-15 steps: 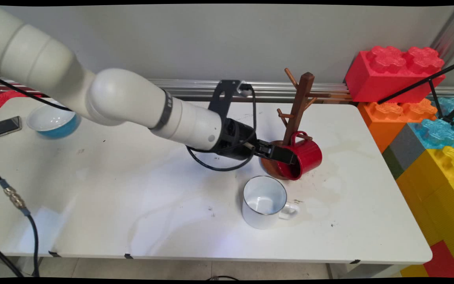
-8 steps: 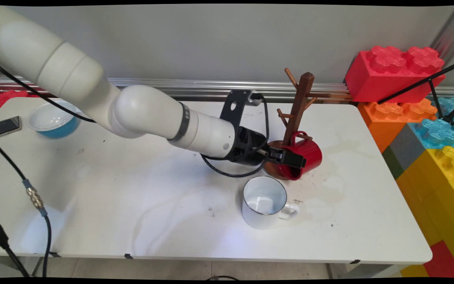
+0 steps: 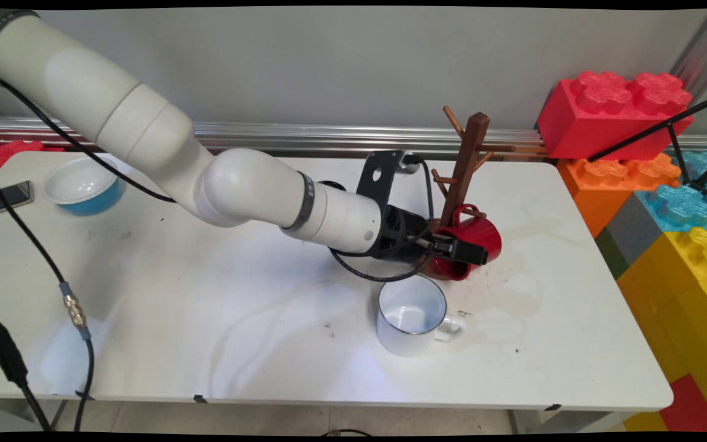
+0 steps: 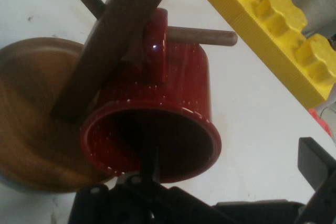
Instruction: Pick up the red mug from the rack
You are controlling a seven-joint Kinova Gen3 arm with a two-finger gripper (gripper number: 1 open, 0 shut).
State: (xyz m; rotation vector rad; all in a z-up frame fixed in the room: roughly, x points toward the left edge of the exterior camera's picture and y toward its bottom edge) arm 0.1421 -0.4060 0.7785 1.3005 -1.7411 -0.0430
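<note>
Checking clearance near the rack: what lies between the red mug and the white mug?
In the main view, the gripper and a loop of black cable lie between the red mug and white mug.

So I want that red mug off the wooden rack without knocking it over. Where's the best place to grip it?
Probably the rim. The red mug hangs by its handle on a peg of the mug tree, mouth tilted down toward the near left. Come in from that open side, one finger inside, one outside the wall, as the gripper sits now. The handle is taken by the peg.
</note>
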